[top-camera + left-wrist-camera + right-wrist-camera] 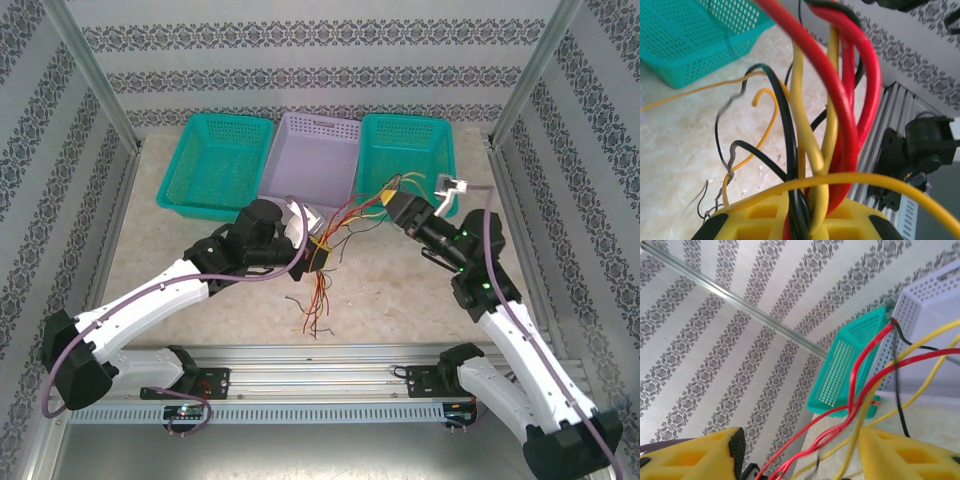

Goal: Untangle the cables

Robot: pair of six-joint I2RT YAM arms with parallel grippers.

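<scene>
Patterned wallpaper closes in a pale desk (400, 300) with 3 baskets along its far edge: a left teal basket (230, 118), a lavender basket (320, 117) and a right teal basket (405, 118). The cables (312, 300) sit near the desk's middle as 1 tangle of red, yellow and black strands. The left jaws are clamped tight on the middle of the bundle, and loose ends trail toward the near rail. A few strands run up and right to the right jaws, which stand wide; a red wire (856, 371) and yellow ones pass through the gap ungripped. To do this step well, I judge the right arm should pick 1 strand only, close on it near the tangle, and draw it slowly along its own line while the left grip anchors the rest. Catching 2 colours together would likely tighten the knot.
</scene>
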